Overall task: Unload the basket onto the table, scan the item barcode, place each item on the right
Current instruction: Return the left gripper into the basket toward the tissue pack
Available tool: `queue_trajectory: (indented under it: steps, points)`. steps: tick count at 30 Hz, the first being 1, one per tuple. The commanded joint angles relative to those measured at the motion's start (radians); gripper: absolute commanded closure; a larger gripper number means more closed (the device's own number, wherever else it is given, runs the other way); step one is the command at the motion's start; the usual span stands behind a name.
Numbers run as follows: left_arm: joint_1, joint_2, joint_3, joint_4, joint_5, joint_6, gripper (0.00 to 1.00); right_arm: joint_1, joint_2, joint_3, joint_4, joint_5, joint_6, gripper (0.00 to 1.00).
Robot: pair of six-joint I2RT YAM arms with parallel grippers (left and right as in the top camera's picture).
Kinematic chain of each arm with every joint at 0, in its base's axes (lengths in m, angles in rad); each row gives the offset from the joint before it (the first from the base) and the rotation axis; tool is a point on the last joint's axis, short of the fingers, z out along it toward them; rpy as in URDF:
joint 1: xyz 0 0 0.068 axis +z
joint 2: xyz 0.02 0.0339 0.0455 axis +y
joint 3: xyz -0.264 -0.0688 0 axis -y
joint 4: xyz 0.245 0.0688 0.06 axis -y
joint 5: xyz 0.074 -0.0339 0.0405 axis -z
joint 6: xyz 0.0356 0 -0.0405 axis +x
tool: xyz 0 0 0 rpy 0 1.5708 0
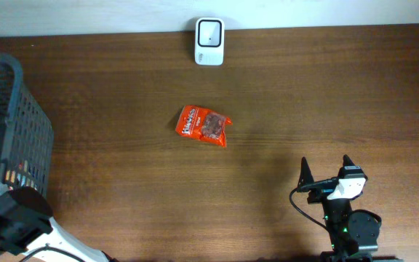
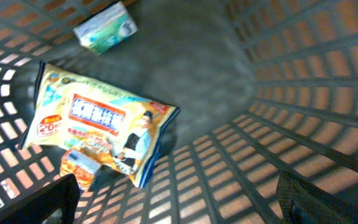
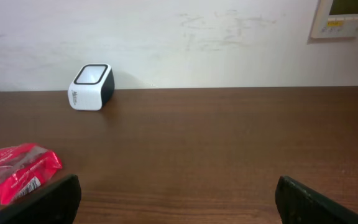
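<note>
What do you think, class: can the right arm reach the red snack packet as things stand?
Probably yes. The right gripper is open and empty, and only bare table lies between it and the red snack packet; the scanner stands far behind it.

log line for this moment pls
stage: nothing grasped | red snack packet: on table, untouched | scanner: at far table edge | left gripper: open, aimed into basket | right gripper: open, empty

Overhead straight down; left wrist inside basket (image 2: 303, 93); right low, facing scanner (image 3: 92, 86).
</note>
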Motion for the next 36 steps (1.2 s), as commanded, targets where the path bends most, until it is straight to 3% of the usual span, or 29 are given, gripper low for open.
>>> queue_trajectory:
  steps: [1,3,8,15,21,32,36]
  points:
    - [0.012,-0.008,-0.068,0.061,-0.094,-0.031,0.01,-0.006,-0.007,-0.007,-0.003,0.009,-0.004,0.01]
    - [0.026,-0.008,-0.099,0.122,-0.116,-0.006,0.01,-0.006,-0.007,-0.007,-0.003,0.009,-0.004,0.01]
    - [0.076,-0.008,-0.241,0.274,-0.116,0.221,0.01,-0.006,-0.007,-0.007,-0.003,0.009,-0.004,0.01]
    - [0.11,-0.008,-0.468,0.419,-0.115,0.47,0.13,-0.006,-0.007,-0.007,-0.003,0.009,-0.004,0.01]
    - [0.111,-0.006,-0.581,0.634,-0.116,0.698,0.11,-0.006,-0.007,-0.007,-0.003,0.009,-0.004,0.01]
    - [0.116,0.058,-0.652,0.734,-0.125,0.953,0.11,-0.006,-0.007,-0.007,-0.003,0.009,-0.004,0.01]
    - [0.126,0.088,-0.652,0.766,-0.142,0.954,0.11,-0.006,-0.007,-0.007,-0.003,0.009,-0.004,0.01]
